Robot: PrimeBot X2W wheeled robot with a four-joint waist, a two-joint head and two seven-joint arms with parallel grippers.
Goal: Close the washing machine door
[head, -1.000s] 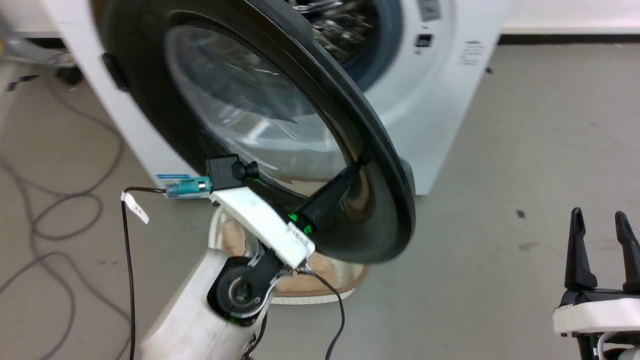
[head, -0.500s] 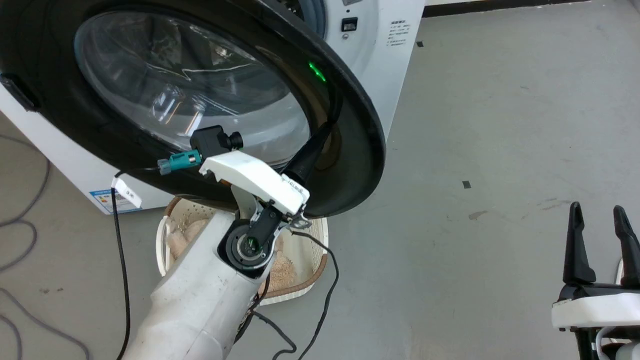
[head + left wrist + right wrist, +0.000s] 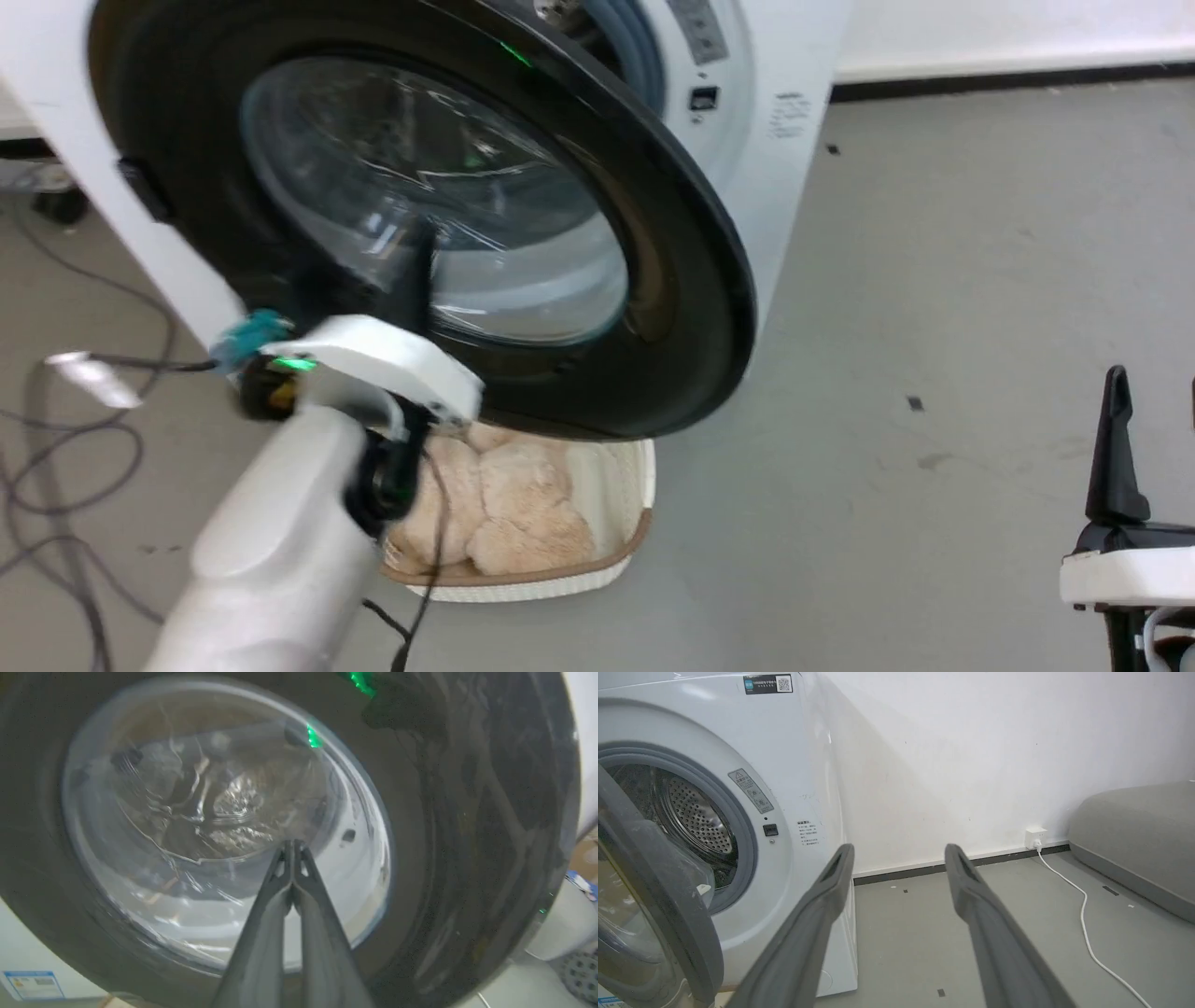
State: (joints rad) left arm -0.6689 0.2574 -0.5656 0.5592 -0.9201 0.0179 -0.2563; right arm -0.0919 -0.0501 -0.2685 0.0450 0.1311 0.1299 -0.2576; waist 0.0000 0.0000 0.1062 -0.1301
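Glossy black round washing machine door [image 3: 420,233], half open on the white washing machine [image 3: 794,742], is judged rigid, heavy, slick (glass [image 3: 504,177] fragile); the rim [image 3: 721,271] is best pushed; left hand [image 3: 293,843] pressed together, right hand [image 3: 899,849] spread.

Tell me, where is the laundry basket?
In the head view, the basket sits on the floor at lower centre, below the open door, beside the left arm.
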